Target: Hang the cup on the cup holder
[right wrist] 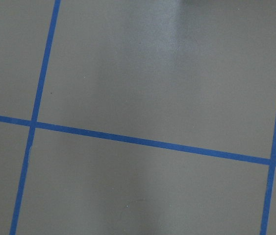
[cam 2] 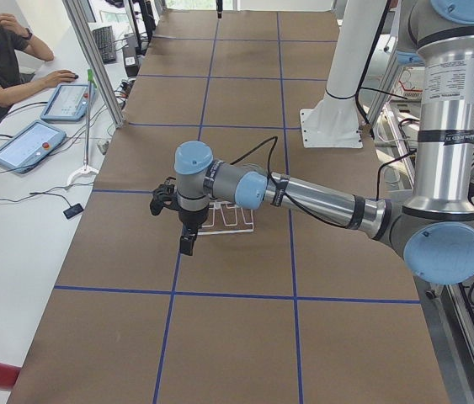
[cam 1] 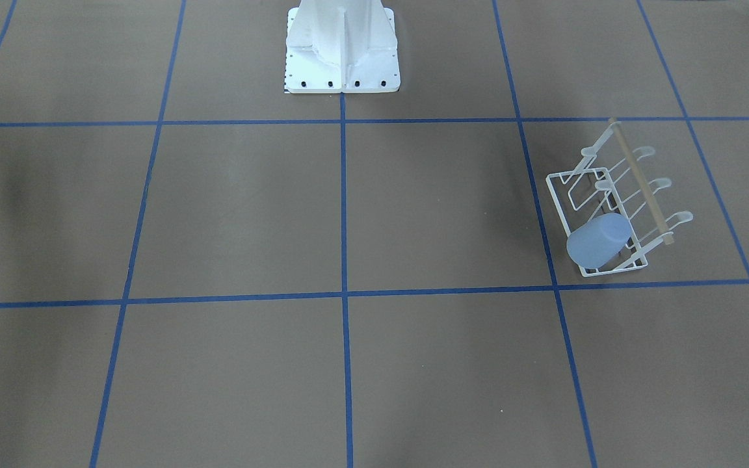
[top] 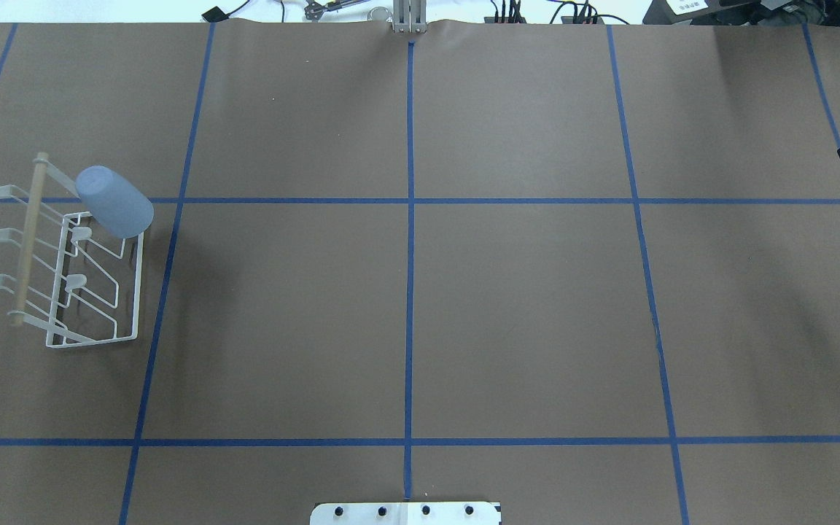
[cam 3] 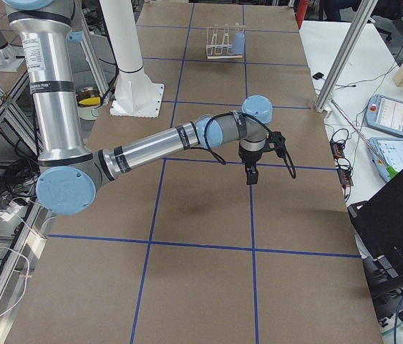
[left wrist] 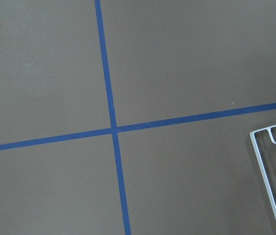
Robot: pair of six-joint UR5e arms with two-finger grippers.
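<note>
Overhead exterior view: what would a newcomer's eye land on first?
The pale blue tapered plastic cup stands out, sitting tilted over an end prong of the small white wire rack with a wooden dowel bar, near the left edge of the brown table. In the side views, the left gripper hangs close to that rack, and the right gripper hangs over the table's right half.

Toward the robot's left end of the brown paper-covered table (top: 464,292): small white wire rack with wooden top bar (top: 29,240). Over its farthest prong, centre-facing row: pale blue tapered plastic tumbler (top: 114,200), tilted, mouth down.
</note>
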